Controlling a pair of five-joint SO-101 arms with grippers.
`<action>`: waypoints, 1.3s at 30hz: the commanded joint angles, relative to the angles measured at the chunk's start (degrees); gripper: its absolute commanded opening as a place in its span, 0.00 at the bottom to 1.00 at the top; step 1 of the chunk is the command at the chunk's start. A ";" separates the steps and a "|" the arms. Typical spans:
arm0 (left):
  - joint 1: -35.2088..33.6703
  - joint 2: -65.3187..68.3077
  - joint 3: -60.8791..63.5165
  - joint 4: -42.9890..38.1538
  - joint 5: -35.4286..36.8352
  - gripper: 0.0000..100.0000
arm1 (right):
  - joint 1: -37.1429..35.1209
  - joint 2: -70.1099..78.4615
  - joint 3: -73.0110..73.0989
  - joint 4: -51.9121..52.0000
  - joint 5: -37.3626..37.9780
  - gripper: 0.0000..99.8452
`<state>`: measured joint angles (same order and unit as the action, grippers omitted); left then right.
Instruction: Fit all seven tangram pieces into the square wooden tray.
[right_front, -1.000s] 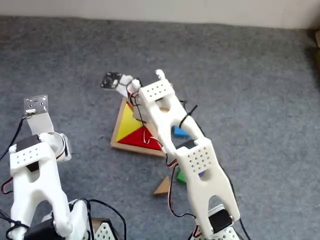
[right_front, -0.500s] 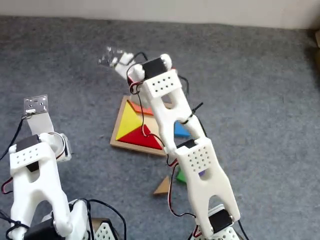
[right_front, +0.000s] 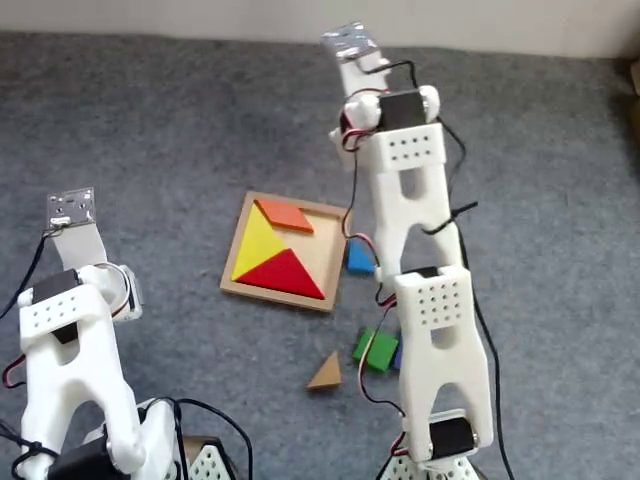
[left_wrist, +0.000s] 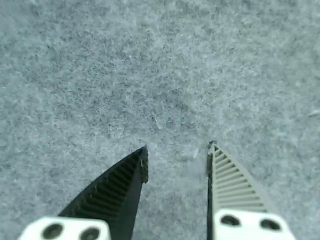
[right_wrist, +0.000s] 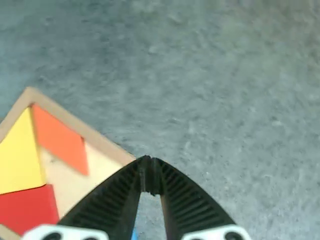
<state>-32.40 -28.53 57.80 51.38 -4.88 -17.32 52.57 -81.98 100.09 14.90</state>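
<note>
Three pieces, namely yellow (right_front: 258, 243), red (right_front: 283, 275) and orange (right_front: 287, 217), are seated in the tray (right_front: 328, 250) — left gripper (left_wrist: 178, 147) is partly open, right gripper (right_wrist: 150, 165) is closed, empty.

The right arm (right_front: 415, 200) hides part of the blue piece (right_front: 359, 262) just beside the tray (right_front: 322, 252), part of the green piece (right_front: 372, 347) farther from the tray, and most of a darker piece (right_front: 396, 357) touching the green one. In the right wrist view, the picture's edge cuts off the tray (right_wrist: 107, 146).
</note>
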 joint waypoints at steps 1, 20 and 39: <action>1.36 -1.71 -0.13 -0.79 -0.18 0.19 | 0.92 -2.86 0.31 1.36 -1.41 0.01; 1.45 -1.71 -0.13 -0.79 -0.18 0.19 | -3.91 -26.59 57.54 -9.89 1.32 0.14; 1.54 -1.71 -0.13 -0.79 -0.18 0.19 | -6.64 -26.42 73.01 -23.52 3.96 0.21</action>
<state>-32.40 -28.53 57.80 51.38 -4.88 -23.12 29.98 -9.63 78.46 17.63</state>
